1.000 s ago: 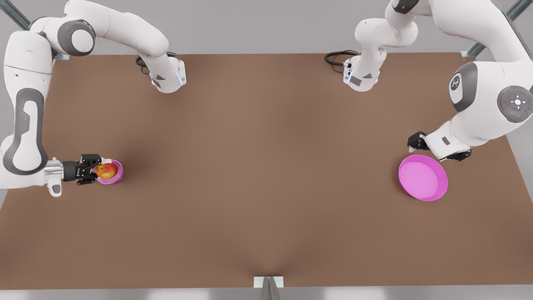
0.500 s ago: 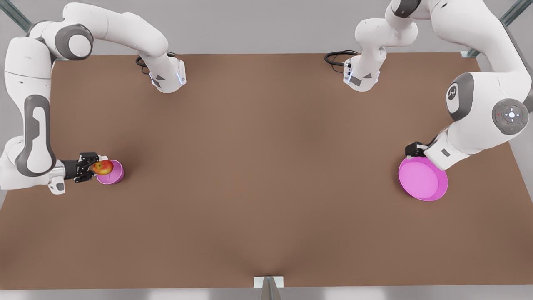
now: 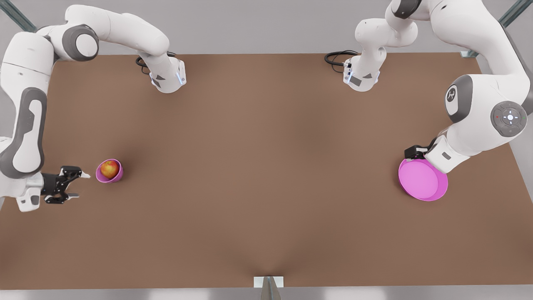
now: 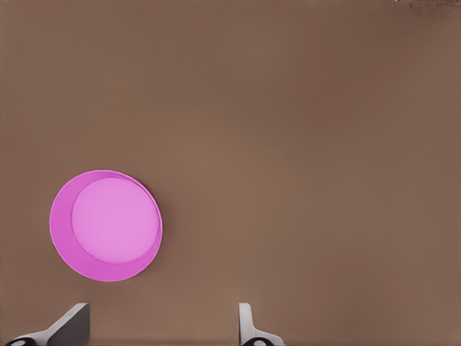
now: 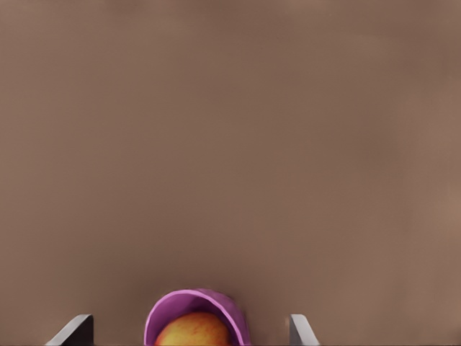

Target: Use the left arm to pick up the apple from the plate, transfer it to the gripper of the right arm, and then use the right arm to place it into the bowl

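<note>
We see apple point(image 3: 109, 168) in bowl point(image 3: 116, 177); rigid, smooth, grip at widest girth. Right gripper point(image 3: 74, 185) fingers released beside it; left gripper point(image 4: 164, 326) fingers spread near plate point(image 3: 439, 191).

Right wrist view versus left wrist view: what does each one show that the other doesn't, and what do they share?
Right wrist view: the apple sitting in the bowl, between the open fingertips of the right gripper, which stands beside the bowl. Left wrist view: the plate with nothing on it, beyond the open left gripper, which the front view places at the plate's edge. Both share the brown table and a pair of spread fingertips at the frame edge.
</note>
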`<action>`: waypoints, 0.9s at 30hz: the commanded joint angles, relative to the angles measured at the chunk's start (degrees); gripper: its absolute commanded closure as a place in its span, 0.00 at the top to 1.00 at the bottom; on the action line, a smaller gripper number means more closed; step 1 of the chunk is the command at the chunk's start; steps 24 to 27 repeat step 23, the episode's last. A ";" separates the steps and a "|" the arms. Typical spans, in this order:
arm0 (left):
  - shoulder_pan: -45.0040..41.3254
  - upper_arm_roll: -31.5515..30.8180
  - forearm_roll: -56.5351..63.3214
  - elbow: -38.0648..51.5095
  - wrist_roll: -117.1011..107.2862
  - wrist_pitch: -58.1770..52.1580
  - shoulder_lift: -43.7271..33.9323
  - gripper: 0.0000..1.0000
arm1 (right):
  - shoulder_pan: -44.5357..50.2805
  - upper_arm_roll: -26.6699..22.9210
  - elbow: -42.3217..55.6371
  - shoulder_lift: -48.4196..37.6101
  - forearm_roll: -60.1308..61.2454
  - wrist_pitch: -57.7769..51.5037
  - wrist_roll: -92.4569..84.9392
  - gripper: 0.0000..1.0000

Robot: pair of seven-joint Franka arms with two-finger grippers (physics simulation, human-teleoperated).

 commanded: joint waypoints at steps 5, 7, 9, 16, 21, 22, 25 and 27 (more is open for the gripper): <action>-0.24 -0.18 -0.12 2.68 -3.39 2.58 3.15 1.00 | 20.93 0.22 3.87 -14.31 -13.84 -3.46 47.06 1.00; -0.32 -0.18 -0.12 2.68 -3.39 2.49 3.16 1.00 | 34.07 -20.10 -10.87 -29.42 -6.76 -3.29 60.22 1.00; -0.41 -0.27 -0.12 2.68 -3.30 3.19 3.33 1.00 | 35.61 -24.30 -27.77 -40.34 -3.56 2.42 65.52 0.94; -0.59 -0.35 -0.03 2.68 -3.39 3.28 3.42 1.00 | 34.11 -20.00 -19.86 -33.49 -5.67 1.02 75.63 1.00; -0.94 -0.35 -0.03 2.68 -3.39 3.37 3.60 1.00 | 34.81 -19.47 -19.78 -33.14 -5.67 1.46 76.34 1.00; -0.94 -0.35 -0.03 2.68 -3.39 3.37 3.68 1.00 | 34.73 -19.56 -19.78 -32.87 -5.67 1.81 76.34 1.00; -0.94 -0.35 -0.03 2.68 -3.39 3.37 3.68 1.00 | 34.46 -19.64 -19.78 -32.70 -5.58 1.81 76.16 1.00; -0.94 -0.35 -0.03 2.68 -3.39 3.37 3.68 1.00 | 34.46 -19.64 -19.78 -32.70 -5.58 1.81 76.16 1.00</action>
